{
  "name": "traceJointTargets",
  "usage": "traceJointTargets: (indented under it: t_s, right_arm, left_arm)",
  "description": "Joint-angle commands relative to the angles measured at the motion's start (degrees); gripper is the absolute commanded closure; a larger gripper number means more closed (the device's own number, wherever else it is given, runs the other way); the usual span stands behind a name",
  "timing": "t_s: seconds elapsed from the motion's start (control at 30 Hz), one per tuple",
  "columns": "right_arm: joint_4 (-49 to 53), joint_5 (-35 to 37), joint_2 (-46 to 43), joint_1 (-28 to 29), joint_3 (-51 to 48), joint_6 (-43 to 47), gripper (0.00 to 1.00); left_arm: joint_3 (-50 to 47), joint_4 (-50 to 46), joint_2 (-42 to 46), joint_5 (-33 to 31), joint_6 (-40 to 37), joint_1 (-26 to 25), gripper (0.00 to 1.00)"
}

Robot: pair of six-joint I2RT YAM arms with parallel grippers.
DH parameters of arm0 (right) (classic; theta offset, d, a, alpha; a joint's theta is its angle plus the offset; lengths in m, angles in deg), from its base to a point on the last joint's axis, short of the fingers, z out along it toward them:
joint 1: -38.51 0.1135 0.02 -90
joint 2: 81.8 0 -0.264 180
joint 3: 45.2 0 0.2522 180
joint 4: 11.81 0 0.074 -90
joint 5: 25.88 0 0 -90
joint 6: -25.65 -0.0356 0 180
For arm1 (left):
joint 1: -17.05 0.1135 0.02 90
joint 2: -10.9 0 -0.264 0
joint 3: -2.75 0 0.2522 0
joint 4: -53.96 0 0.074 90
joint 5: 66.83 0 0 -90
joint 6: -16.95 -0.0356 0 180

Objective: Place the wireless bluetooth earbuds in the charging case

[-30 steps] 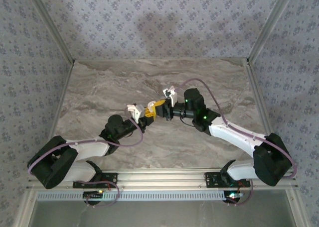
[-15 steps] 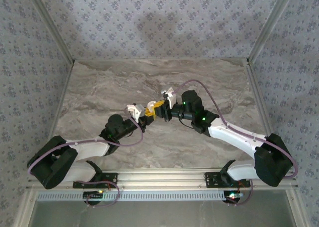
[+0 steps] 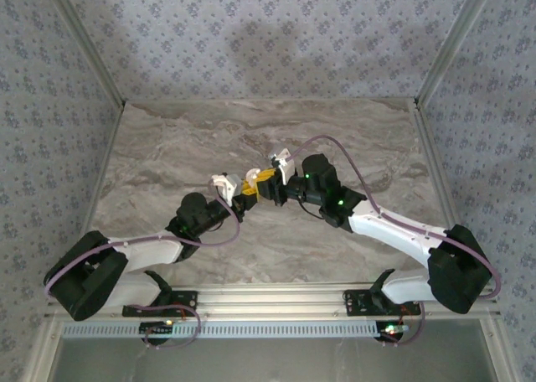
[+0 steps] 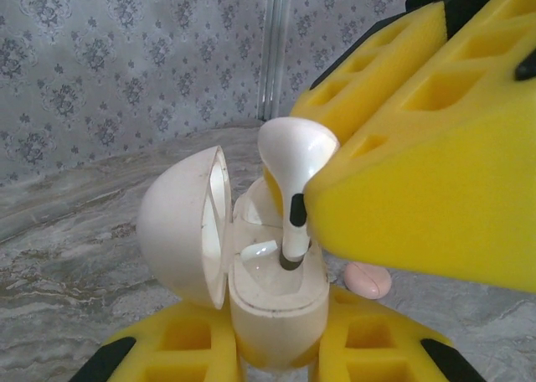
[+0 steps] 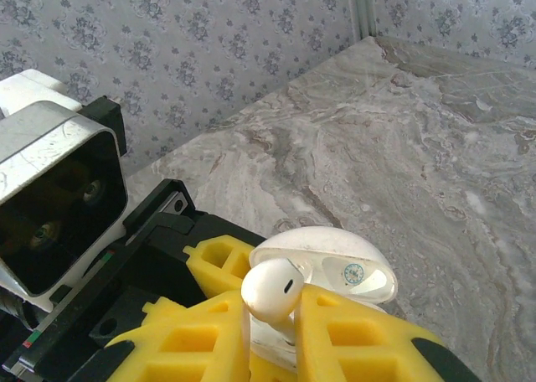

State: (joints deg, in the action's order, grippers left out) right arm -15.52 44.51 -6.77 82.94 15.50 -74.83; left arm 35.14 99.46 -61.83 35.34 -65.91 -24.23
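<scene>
Nearest, left gripper (image 4: 276, 354) clamped tight on charging case (image 4: 276, 302), lid (image 4: 180, 223) swung open toward 9 o'clock. Right gripper (image 5: 272, 340) pinches earbud (image 4: 293, 152) at 12 o'clock, stem tip at the case's well. Beyond, 3 o'clock: small pink piece (image 4: 367, 279) on table (image 4: 67, 265).

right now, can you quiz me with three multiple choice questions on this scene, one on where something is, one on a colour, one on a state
1. Where is the earbud?
A. lying on the table
B. pinched in the right claw, over the charging case
C. sealed inside the case

2. What colour are the claw pads?
A. blue
B. yellow
C. green

3. How is the case's lid?
A. shut
B. taken off
C. hinged open

Answers:
1 B, the pads grip its head and its stem points down into the case.
2 B, both wrist views show yellow foam.
3 C, the lid stands swung aside with the inside exposed.
</scene>
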Motion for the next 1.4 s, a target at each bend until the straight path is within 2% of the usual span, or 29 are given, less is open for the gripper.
traceJointTargets:
  t_s: [0.0,1.0,1.23,1.37]
  right_arm:
    - [4.02,1.95,0.66,0.36,-0.88,1.34,0.79]
    - [6.45,2.78,-2.24,0.35,1.13,2.82,0.63]
    - [11.01,1.49,-6.04,-0.99,1.58,2.45,0.6]
    - [15.46,1.28,-7.25,-2.66,2.01,0.72,0.6]
  left_arm:
    - [3.26,4.19,2.06,-0.47,0.95,-0.43,0.9]
    - [3.69,0.41,2.33,-0.8,-1.1,-0.61,0.9]
    - [3.82,-5.02,1.82,-2.4,-3.67,-0.56,0.91]
    - [5.63,-13.66,1.49,-3.15,-6.08,-0.5,0.91]
